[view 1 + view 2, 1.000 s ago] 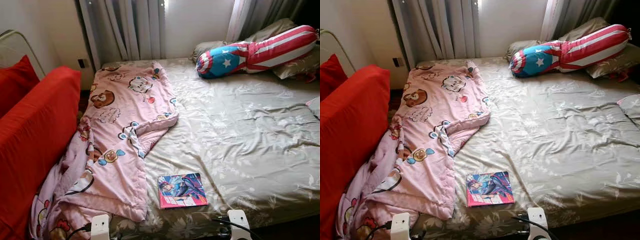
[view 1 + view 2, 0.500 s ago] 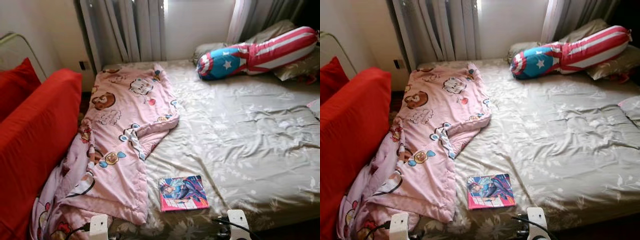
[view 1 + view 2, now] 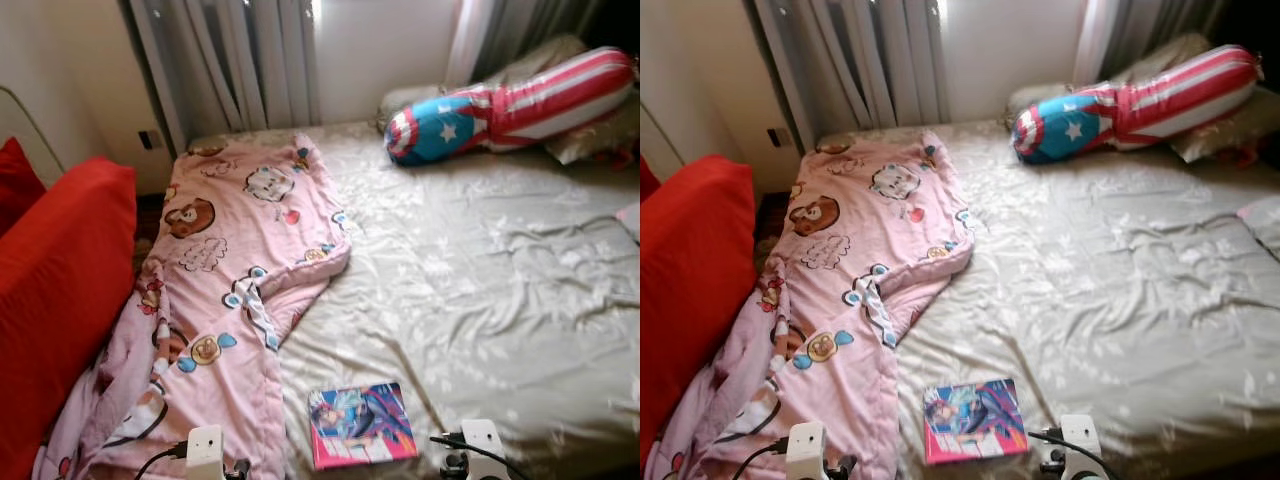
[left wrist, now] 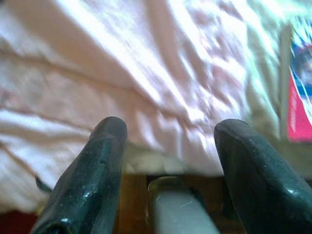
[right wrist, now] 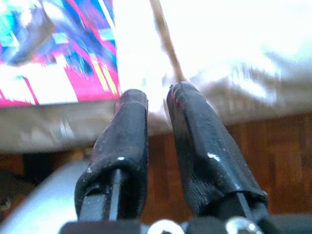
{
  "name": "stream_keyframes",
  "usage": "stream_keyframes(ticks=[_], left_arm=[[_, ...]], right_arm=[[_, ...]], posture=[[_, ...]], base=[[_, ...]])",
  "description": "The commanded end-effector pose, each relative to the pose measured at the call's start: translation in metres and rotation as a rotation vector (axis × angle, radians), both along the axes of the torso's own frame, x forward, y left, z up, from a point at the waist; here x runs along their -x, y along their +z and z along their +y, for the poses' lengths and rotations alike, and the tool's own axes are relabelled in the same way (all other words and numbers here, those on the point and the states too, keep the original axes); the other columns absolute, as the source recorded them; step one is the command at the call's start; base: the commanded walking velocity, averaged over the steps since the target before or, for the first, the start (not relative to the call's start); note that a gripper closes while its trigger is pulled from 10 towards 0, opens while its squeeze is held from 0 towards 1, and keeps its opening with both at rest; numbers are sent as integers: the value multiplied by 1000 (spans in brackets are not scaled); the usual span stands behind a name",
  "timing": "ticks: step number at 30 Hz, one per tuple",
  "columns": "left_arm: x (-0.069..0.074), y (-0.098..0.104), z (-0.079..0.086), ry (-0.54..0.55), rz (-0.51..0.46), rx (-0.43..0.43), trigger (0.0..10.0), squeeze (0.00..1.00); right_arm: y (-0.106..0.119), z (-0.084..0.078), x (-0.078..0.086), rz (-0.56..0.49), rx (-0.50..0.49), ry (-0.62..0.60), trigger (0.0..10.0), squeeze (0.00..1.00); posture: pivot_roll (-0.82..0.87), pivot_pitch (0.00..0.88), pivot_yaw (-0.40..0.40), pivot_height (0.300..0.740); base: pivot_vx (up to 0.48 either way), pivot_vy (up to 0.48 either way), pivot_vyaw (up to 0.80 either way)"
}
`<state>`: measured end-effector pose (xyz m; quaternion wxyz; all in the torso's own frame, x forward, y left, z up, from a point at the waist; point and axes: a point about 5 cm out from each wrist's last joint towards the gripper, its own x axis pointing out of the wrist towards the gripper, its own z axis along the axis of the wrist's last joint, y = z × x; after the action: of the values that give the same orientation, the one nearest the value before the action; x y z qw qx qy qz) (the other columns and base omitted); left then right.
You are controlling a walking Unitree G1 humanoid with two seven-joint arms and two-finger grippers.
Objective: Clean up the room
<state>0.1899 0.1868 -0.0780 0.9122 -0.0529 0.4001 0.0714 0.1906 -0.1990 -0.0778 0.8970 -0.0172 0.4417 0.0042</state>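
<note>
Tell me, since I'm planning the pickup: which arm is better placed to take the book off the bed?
Right, probably. The book lies at the bed's near edge, just left of the right gripper. The left gripper, jaws open, faces the pink blanket.

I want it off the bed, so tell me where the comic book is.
In the left eye view, the comic book lies flat on the near edge of the bed, just right of the pink blanket.

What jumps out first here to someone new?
The pink cartoon blanket, rumpled down the bed's left side and spilling over its near corner. Next, the star-and-stripes bolster pillow at the bed's far right, and the bright book lying flat near the front edge beside the blanket.
</note>
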Motion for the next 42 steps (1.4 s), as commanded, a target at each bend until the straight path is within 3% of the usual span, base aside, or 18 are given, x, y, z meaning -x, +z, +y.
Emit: stream_keyframes(ticks=[1, 13, 14, 15, 18, 28, 35, 42], left_arm=[[8, -3, 7, 18, 10, -7, 10000, 0], [5, 2, 9, 74, -94, 26, 10000, 0], [5, 3, 9, 76, -101, 23, 10000, 0], [-18, 17, 15, 80, -193, 16, 10000, 0], [-38, 34, 21, 76, -297, 3, 10000, 0], [-54, 57, 22, 9, -503, 12, 10000, 0], [-63, 69, 20, -13, -574, 11, 10000, 0], [-64, 73, 13, -81, -614, -10, 10000, 0]], right_arm=[[-3, 7, 5, -1, -20, 4, 10000, 0], [4, 11, -1, -152, -96, -71, 10000, 0], [10, 13, -11, -195, -120, -73, 10000, 0], [31, 17, -43, -333, -123, -47, 10000, 0], [46, 18, -59, -441, -115, -34, 10000, 0], [61, 4, -64, -588, -113, -50, 10000, 0], [66, 0, -65, -633, -99, -55, 10000, 0], [65, 1, -62, -646, -82, -72, 10000, 0]], posture=[[-129, 0, 24, 740], [-138, 0, 43, 740], [-138, 0, 43, 740], [-137, 0, 44, 740], [-138, 0, 43, 740], [-141, 0, 25, 740], [-149, 0, 21, 740], [-146, 0, 22, 740]], base=[[0, 0, 0], [0, 0, 0], [0, 0, 0], [0, 0, 0], [0, 0, 0], [0, 0, 0], [0, 0, 0], [0, 0, 0]])
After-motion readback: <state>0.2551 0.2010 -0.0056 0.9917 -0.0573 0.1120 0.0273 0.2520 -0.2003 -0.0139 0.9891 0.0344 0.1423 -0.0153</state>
